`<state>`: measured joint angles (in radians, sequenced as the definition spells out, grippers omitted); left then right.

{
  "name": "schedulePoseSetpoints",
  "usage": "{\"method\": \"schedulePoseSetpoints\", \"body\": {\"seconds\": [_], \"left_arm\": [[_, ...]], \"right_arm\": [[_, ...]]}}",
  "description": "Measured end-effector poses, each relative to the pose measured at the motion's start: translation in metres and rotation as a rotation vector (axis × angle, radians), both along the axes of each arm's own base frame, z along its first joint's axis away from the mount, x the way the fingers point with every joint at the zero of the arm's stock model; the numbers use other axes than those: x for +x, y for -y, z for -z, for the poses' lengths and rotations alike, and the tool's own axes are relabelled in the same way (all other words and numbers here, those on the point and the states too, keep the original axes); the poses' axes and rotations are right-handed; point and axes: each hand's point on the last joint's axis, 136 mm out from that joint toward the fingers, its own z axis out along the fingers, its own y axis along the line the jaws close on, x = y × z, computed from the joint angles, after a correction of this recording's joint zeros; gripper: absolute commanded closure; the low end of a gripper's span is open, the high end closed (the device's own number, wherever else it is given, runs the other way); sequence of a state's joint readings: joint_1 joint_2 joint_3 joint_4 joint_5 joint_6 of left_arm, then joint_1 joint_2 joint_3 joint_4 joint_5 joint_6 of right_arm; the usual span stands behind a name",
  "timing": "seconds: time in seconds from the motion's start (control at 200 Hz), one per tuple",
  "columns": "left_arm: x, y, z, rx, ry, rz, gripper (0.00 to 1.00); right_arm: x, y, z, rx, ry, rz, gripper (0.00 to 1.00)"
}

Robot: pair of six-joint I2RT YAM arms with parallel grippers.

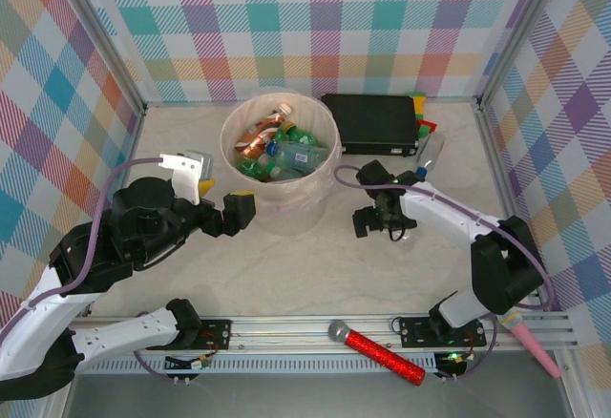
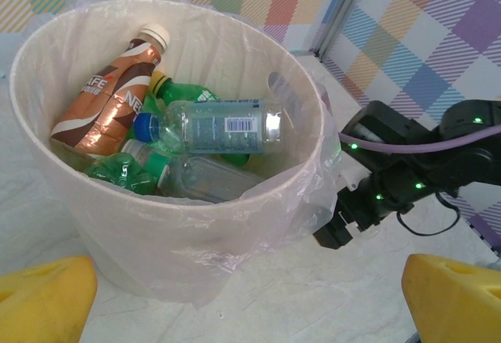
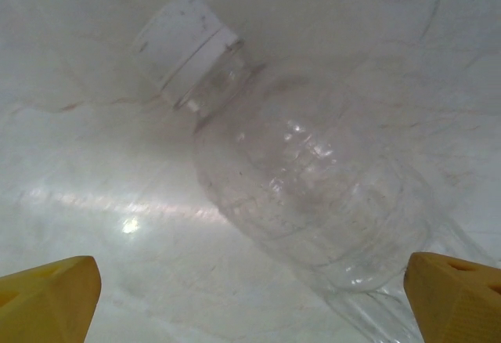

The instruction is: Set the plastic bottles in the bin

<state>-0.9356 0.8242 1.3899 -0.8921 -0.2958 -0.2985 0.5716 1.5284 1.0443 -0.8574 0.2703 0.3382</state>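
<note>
The bin (image 1: 232,156) stands mid-table, lined with thin plastic, and holds several plastic bottles: a brown one (image 2: 109,100), a clear one with a blue cap (image 2: 211,124) and green ones (image 2: 125,172). My left gripper (image 1: 239,213) hovers just in front-left of the bin (image 2: 156,225), open and empty (image 2: 250,300). My right gripper (image 1: 377,224) points down at the table to the right of the bin. It is open (image 3: 250,292), and a clear bottle with a white cap (image 3: 305,194) lies on the table between its yellow fingertips (image 3: 47,296). Another clear bottle (image 1: 431,148) lies beside the black box.
A flat black box (image 1: 372,120) sits behind the right gripper, with coloured blocks (image 1: 417,103) at its far corner. A red glittery microphone (image 1: 382,353) and a pink microphone (image 1: 535,346) rest on the front rail. Checked walls enclose the table.
</note>
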Motion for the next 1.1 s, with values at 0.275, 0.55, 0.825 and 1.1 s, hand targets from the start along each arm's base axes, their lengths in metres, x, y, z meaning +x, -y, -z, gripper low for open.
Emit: {"method": "schedulePoseSetpoints", "body": {"seconds": [0.275,0.55,0.825,1.1], "left_arm": [[-0.004,-0.005,-0.004,-0.017,0.013,-0.001,0.0],[-0.004,-0.005,-0.002,-0.014,0.011,-0.001,0.0],[-0.003,-0.006,-0.001,-0.011,0.011,-0.004,0.01],[-0.002,-0.003,0.003,0.001,0.002,-0.004,0.0]], "right_arm": [[0.034,0.02,0.013,-0.143,0.038,0.05,0.0],[0.067,0.028,0.015,-0.157,0.058,0.095,0.14],[0.083,0.038,0.016,-0.103,0.05,0.143,0.2],[0.087,0.039,0.027,-0.077,0.017,0.156,0.32]]}}
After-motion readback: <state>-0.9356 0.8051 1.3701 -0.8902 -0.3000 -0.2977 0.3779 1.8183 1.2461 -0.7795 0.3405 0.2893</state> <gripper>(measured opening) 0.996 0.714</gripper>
